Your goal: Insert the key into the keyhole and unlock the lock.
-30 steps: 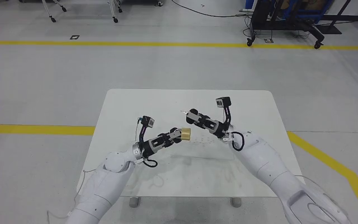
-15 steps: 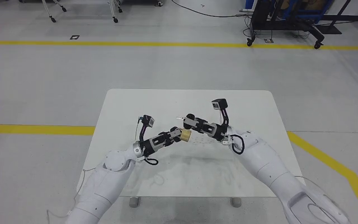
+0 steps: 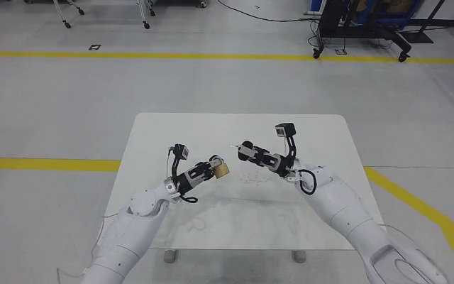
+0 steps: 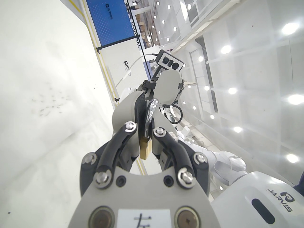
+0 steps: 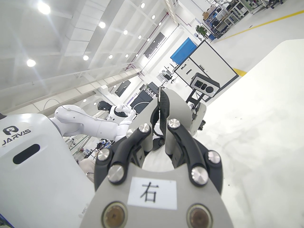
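Nearest me, the left gripper [image 4: 144, 129] is clenching a small brass padlock with a silver shackle [image 3: 222, 169] over the white rectangular table [image 3: 156, 135]. A little farther off and to the right, the right gripper [image 5: 162, 100] is pinching shut on what looks like a slim metal key [image 3: 239, 146]. The key is almost too small to make out, and a clear gap is separating it from the padlock. So both pieces are being held ready, but I reckon the lining up, inserting and turning are all not yet done.
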You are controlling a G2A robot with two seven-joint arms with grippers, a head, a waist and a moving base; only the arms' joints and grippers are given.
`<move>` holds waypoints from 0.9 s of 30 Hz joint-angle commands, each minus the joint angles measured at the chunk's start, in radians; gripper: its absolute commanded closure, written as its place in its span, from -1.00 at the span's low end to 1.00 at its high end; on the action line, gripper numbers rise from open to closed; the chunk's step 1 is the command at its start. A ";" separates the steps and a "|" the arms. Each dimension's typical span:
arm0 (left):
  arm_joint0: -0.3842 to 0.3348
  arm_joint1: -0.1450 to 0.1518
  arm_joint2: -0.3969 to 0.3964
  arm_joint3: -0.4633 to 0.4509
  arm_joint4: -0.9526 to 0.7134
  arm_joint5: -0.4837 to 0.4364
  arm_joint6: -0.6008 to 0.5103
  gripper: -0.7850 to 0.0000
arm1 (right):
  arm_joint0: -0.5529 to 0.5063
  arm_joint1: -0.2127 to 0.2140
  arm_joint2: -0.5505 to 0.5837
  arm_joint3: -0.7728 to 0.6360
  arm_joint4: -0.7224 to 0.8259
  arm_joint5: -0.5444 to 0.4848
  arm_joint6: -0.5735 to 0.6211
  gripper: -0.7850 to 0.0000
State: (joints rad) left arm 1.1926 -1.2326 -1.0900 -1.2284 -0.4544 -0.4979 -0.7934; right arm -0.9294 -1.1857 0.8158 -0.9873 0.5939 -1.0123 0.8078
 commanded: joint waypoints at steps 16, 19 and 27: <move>-0.133 -0.050 0.056 0.142 -0.319 0.519 0.118 1.00 | -0.089 0.018 0.055 -0.063 0.038 0.114 -0.063 1.00; -0.180 -0.065 0.080 0.190 -0.373 0.571 0.065 1.00 | -0.140 0.036 0.105 -0.094 0.098 0.163 -0.045 1.00; -0.191 -0.071 0.084 0.204 -0.398 0.580 0.047 1.00 | -0.150 0.040 0.119 -0.102 0.106 0.176 -0.043 1.00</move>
State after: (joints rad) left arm 1.0012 -1.3035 -1.0057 -1.0243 -0.8520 0.0821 -0.7460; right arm -1.0794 -1.1453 0.9347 -1.0890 0.7000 -0.8369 0.7653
